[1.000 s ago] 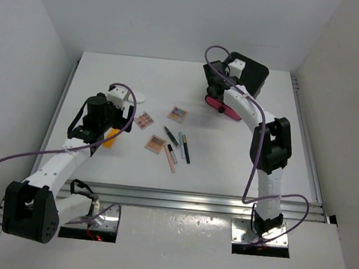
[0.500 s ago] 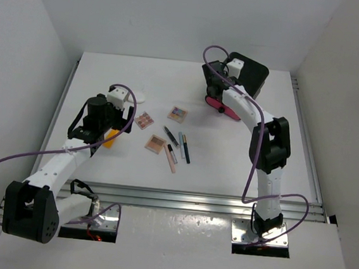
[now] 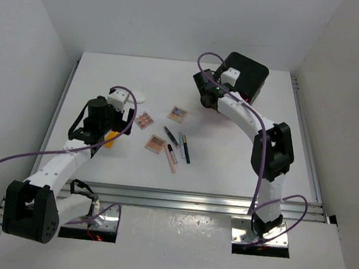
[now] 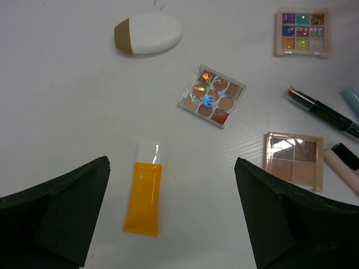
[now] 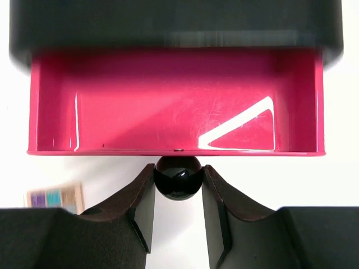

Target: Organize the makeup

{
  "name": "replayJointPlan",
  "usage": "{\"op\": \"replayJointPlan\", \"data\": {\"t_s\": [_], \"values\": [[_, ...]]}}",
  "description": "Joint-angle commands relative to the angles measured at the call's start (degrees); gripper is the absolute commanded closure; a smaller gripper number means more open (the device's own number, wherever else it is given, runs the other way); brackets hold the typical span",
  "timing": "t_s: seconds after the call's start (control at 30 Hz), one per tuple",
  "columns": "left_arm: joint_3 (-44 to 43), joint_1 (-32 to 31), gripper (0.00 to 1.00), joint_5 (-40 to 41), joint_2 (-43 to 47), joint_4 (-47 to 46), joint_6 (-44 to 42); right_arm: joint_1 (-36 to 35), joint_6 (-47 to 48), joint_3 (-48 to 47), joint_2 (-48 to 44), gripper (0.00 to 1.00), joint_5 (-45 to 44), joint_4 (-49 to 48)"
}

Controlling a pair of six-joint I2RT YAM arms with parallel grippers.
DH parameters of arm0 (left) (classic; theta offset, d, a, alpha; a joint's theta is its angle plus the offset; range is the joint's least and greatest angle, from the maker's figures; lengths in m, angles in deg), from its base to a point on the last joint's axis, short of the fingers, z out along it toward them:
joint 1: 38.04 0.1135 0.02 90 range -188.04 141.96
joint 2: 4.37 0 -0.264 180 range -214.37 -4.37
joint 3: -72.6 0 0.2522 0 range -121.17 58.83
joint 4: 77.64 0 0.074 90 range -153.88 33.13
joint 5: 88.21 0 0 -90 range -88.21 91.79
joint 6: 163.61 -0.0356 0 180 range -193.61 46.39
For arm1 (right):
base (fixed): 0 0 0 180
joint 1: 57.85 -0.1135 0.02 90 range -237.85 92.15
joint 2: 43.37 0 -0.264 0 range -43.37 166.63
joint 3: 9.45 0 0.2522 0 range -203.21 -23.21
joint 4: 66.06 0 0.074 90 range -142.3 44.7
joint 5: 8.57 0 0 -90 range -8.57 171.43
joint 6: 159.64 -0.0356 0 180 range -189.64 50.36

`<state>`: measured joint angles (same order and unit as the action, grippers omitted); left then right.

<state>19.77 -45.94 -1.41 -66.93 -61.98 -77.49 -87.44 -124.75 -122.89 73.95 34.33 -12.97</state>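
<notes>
In the left wrist view a white puff with a tan end [image 4: 148, 33], three square palettes [image 4: 212, 96] [image 4: 303, 32] [image 4: 294, 161], a black pencil [image 4: 322, 112], a pale-blue pencil [image 4: 352, 98], a peach tube [image 4: 343, 168] and an orange tube [image 4: 144, 195] lie on the table. My left gripper [image 4: 171, 224] is open above the orange tube, touching nothing. My right gripper [image 5: 178, 175] is shut on the black knob [image 5: 178, 179] of the pink drawer [image 5: 176, 106], which stands pulled out and empty. In the top view the arm hides the drawer.
The black box [image 3: 248, 70] stands at the back right of the table. The palettes [image 3: 155, 143] and pencils [image 3: 185, 149] lie in the middle between my arms, the puff [image 3: 138, 96] at the back left. One palette [image 5: 54, 197] shows left of my right gripper.
My right gripper has moved left and towards me with the knob, and the pink drawer has slid further out of the box. My left arm has barely moved.
</notes>
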Motion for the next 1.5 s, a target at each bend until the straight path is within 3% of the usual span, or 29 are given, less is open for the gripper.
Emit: {"op": "replayJointPlan", "data": {"t_s": [0.0,0.13,0.23,0.3,0.33,0.47,0.57,0.7,0.73,0.87,0.97,1.1,1.3,1.37,1.47], "values": [[1.53,0.08,0.0,0.74,0.78,-1.45,-0.6,-3.19,-6.75,3.69,-5.95,1.0,0.43,2.94],[1.54,0.08,0.0,0.74,0.78,-0.31,-1.13,-4.16,-7.64,6.51,-7.19,0.98,0.77,2.94],[1.54,0.08,0.0,1.27,0.26,0.22,-1.13,-4.34,-8.17,6.78,-7.19,0.84,2.08,4.0],[1.54,0.08,0.0,1.27,0.25,0.74,-1.13,-4.34,-7.73,6.95,-7.01,0.68,2.87,3.82],[1.54,0.08,0.0,1.27,0.25,0.75,-1.65,-4.26,-4.95,6.95,-7.01,0.46,3.32,2.69],[1.54,0.08,0.0,3.1,-0.27,1.27,-1.05,-4.6,0.68,7.56,-7.8,0.18,6.65,-0.13],[-0.56,0.08,0.0,7.92,-1.59,3.11,1.5,-4.96,5.7,10.81,-10.26,0.08,11.47,-3.99],[-6.01,0.6,0.0,7.43,-6.77,15.55,-0.42,-5.31,17.37,17.48,-15.69,0.0,23.42,-9.71],[-7.41,0.61,0.0,7.42,-8.35,18.04,-1.65,-5.31,18.71,18.2,-16.67,0.0,29.71,-10.23],[-13.92,3.07,0.0,3.91,-16.61,27.63,-5.68,-5.31,26.52,23.82,-22.9,0.0,38.19,-11.99],[-15.25,4.39,0.0,0.04,-19.43,28.34,-9.28,-5.4,31.89,28.13,-26.77,0.0,42.59,-13.22],[-18.4,5.7,0.0,0.74,-25.84,28.34,-9.3,-5.4,38.31,31.03,-29.42,0.0,46.38,-13.05],[-21.84,8.34,0.0,0.74,-34.54,27.73,-10.44,-5.48,41.05,32.0,-31.36,0.0,50.25,-13.14],[-22.37,8.34,0.04,0.13,-35.87,27.21,-11.33,-5.4,41.14,32.18,-31.45,0.0,50.96,-13.58],[-22.37,9.65,0.2,-2.15,-37.8,27.2,-13.78,-5.57,41.66,32.53,-32.32,0.0,51.4,-13.58]]}}
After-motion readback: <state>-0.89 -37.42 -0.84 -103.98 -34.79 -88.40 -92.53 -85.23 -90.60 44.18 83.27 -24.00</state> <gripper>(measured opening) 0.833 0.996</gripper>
